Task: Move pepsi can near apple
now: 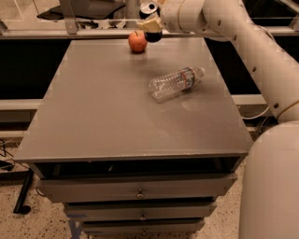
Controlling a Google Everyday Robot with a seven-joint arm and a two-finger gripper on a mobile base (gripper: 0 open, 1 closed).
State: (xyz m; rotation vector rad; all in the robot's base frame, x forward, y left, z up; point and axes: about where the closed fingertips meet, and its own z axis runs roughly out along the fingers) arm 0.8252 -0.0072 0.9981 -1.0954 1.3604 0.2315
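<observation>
One hazard: with the tool (152, 25) clamped on the pepsi can (149, 8) just beside the apple (137, 41) near the counter's (117, 116) far edge, a tilted release could topple the can or set the apple rolling.

A clear plastic bottle (176, 83) is lying on its side right of centre on the grey table (103, 126), cap pointing upper right. Drawers (138, 189) are showing along the bottom edge, below the tabletop. The gripper (152, 24) is hanging at top centre.
</observation>
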